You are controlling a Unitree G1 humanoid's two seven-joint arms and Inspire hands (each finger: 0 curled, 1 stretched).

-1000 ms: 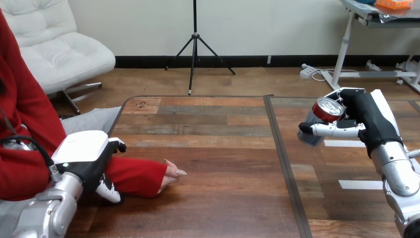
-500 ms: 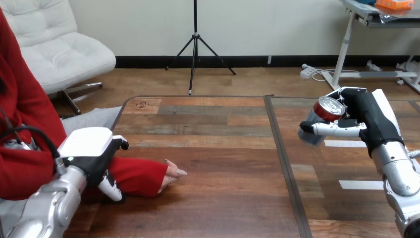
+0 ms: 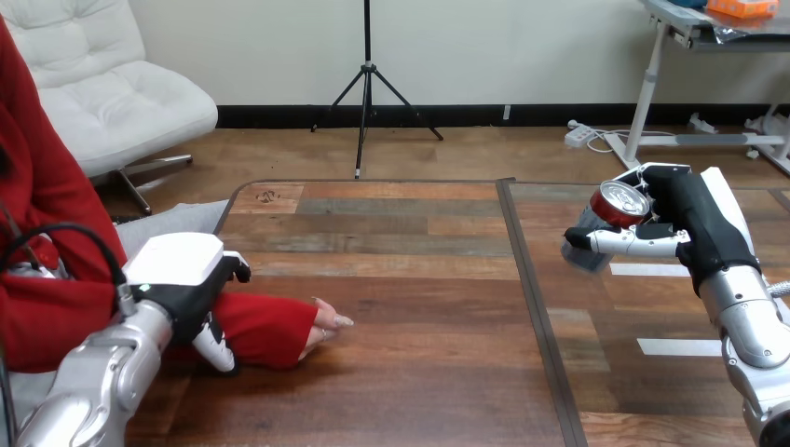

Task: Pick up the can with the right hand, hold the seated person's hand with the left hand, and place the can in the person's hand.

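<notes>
The can (image 3: 622,205) is being gripped by the curled fingers of the right robot hand (image 3: 685,228) above the table (image 3: 419,279) near its right edge. The left robot hand (image 3: 186,279) is arching over the person's forearm (image 3: 270,326) at the left edge; its grip cannot be told.

Left, person's hand (image 3: 326,328); right, can (image 3: 622,203)

Robot lab, likely: wooden table (image 3: 401,279) with tape marks (image 3: 678,346).

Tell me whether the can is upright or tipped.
Tipped: the can leans in the right hand, its silver top facing the camera.
</notes>
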